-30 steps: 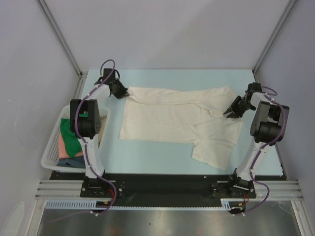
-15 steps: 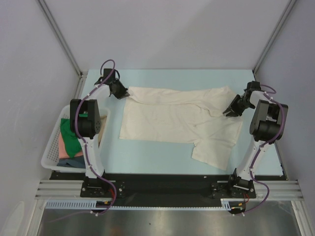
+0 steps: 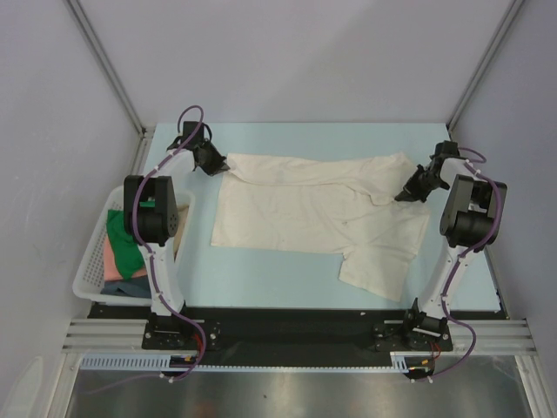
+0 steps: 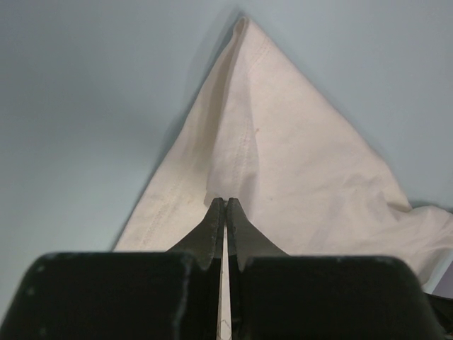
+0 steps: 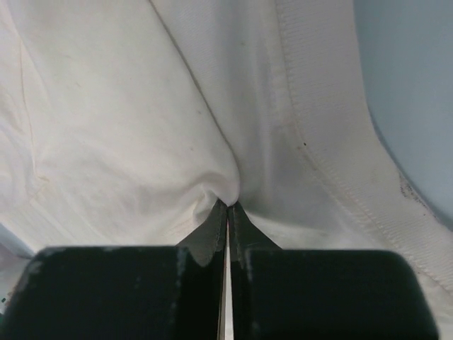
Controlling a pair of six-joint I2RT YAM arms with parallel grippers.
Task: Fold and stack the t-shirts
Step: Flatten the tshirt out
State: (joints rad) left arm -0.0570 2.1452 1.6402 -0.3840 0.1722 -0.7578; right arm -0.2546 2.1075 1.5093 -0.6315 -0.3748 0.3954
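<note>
A large cream t-shirt [image 3: 313, 213] lies spread across the light blue table, with one flap hanging toward the near right. My left gripper [image 3: 219, 164] is shut on its far left corner; in the left wrist view the cloth [image 4: 283, 163] runs away from the closed tips of my left gripper [image 4: 226, 202]. My right gripper [image 3: 403, 197] is shut on the shirt's right side, and the right wrist view shows the cloth [image 5: 141, 127] puckered into the tips of my right gripper [image 5: 228, 205]. Green [image 3: 122, 239], pink [image 3: 109, 257] and dark blue [image 3: 122, 287] t-shirts sit in the basket.
A white lattice basket [image 3: 87, 270] stands at the table's left edge beside the left arm. Grey walls with metal posts close in the table on three sides. A black rail [image 3: 287, 322] runs along the near edge.
My right gripper has moved slightly toward the far side and has closed its jaws onto the cream shirt's right side. The left gripper has kept its hold and place.
</note>
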